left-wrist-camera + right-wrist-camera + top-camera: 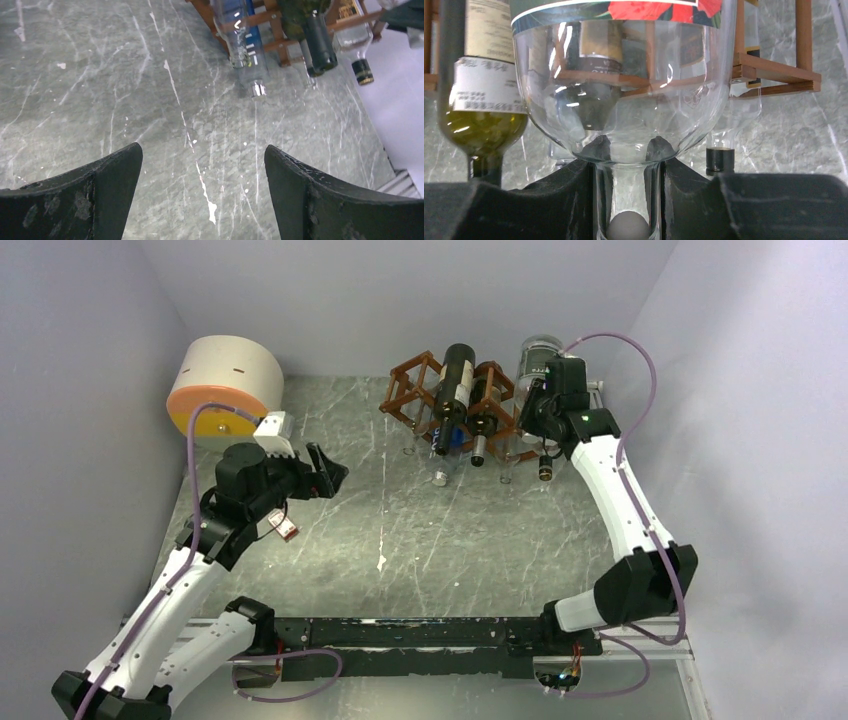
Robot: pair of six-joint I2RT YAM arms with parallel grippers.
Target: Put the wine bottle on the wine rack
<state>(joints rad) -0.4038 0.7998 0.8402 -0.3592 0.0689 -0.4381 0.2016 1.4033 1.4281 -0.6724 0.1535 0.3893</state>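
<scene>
step: placing | right tool (628, 192) clamps neck of clear wine bottle (624, 110) at wine rack (774, 67), upper right | left tool (202, 170) wide open, empty | next, I judge: seat it in a cell, let go

Top camera is sitting high behind the arm bases (575, 615), looking down and forward over the whole table (400, 540) to the back wall (400, 290); rack (412, 368) is showing small at the far end. Left wrist camera is looking forward and down past the left gripper (201, 150) from mid-table, catching the rack's near edge and racked necks (320, 50) at frame top, a patch the top view is also covering. Right wrist camera is sitting tight against the rack, peering over the right gripper (626, 172) through the bottle (624, 100) filling its frame.
</scene>
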